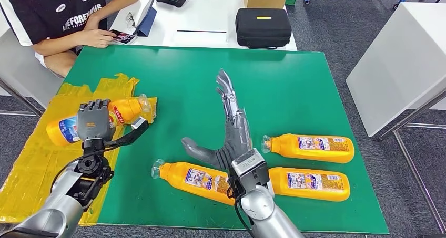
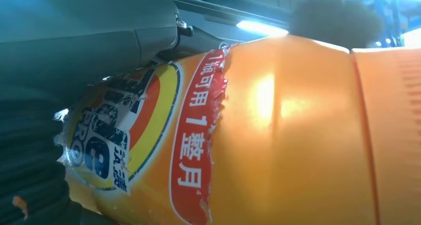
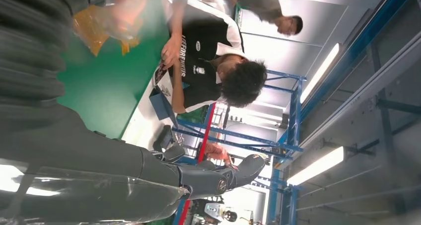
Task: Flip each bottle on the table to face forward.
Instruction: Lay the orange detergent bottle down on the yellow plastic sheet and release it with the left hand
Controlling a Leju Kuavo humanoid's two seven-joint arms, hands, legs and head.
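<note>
The left robot hand (image 1: 93, 121) grips one orange plastic bottle (image 1: 123, 111) over the yellow sheet (image 1: 31, 164), the right robot hand (image 1: 231, 127) is spread empty, and three bottles (image 1: 310, 147) on the green tabletop (image 1: 179, 80) apparently await flipping

The left hand (image 1: 93, 121) covers the middle of the orange bottle (image 1: 122, 110) it grips, hiding part of the label. The right hand (image 1: 230, 123) and its wrist hide part of the near orange bottle (image 1: 193, 177). In the right wrist view, the yellow plastic sheet (image 3: 104, 29) is a blur, and the seated person (image 1: 63, 9) is cut off at the head view's top edge.
</note>
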